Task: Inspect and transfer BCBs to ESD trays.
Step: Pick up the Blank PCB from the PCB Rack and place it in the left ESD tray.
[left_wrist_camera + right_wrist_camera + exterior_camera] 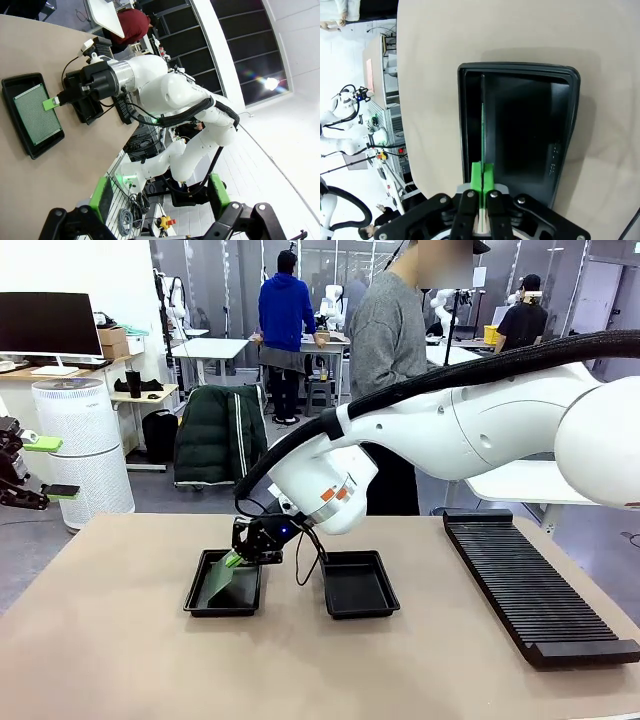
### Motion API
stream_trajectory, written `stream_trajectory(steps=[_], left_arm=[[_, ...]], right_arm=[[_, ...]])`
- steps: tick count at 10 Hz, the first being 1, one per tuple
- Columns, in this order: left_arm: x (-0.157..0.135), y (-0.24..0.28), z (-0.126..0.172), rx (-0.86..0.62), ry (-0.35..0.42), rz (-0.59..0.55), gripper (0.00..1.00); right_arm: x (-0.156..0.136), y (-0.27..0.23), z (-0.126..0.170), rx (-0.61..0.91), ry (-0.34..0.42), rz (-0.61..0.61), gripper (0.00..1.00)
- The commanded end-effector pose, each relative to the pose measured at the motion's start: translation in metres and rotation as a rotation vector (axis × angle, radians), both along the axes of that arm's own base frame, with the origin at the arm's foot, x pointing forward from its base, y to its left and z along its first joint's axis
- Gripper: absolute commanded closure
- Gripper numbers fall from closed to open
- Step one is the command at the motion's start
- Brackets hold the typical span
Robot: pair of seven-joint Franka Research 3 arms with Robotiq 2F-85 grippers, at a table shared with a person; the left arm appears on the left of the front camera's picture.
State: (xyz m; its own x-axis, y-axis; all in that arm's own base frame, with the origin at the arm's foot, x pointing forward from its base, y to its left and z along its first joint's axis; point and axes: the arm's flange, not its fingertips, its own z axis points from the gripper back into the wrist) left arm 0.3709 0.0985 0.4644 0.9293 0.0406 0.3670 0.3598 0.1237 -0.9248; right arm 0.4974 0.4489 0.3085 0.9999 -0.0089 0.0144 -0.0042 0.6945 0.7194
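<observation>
My right gripper [238, 558] is shut on the near edge of a green BCB [220, 580], which slants down into the left ESD tray [200, 608]. The right wrist view shows that BCB [482, 131] edge-on, pinched between the green pads [477, 176], its far end reaching toward the far wall of the tray [565, 125]. From the left wrist view the BCB [36, 114] lies over the floor of the tray [15, 82], held by my right gripper [50, 103]. The other ESD tray [358, 585] holds nothing. My left gripper [50, 468] hangs open off the table's left side, and its green pads [102, 197] stand wide apart.
A long black slotted rack [535, 585] lies along the table's right side. A person in a grey top [388, 350] stands at the far edge behind my right arm [470, 430]. A white air purifier [85, 455] stands beyond the left corner.
</observation>
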Motion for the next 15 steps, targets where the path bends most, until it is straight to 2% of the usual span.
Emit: stream_trajectory(steps=[1, 12, 13, 15], left_arm=[[-0.002, 0.000, 0.000, -0.010, -0.002, -0.001, 0.00], [-0.002, 0.000, 0.000, -0.010, -0.002, -0.001, 0.00], [-0.002, 0.000, 0.000, -0.010, -0.002, -0.001, 0.00], [-0.002, 0.000, 0.000, -0.010, -0.002, -0.001, 0.00]], right_arm=[[0.001, -0.002, 0.001, 0.006, 0.009, -0.015, 0.98], [0.001, 0.010, -0.008, -0.048, 0.017, -0.029, 0.98], [0.001, 0.010, -0.007, -0.049, 0.022, -0.031, 0.94], [0.000, 0.010, -0.004, -0.071, 0.032, -0.022, 0.78]])
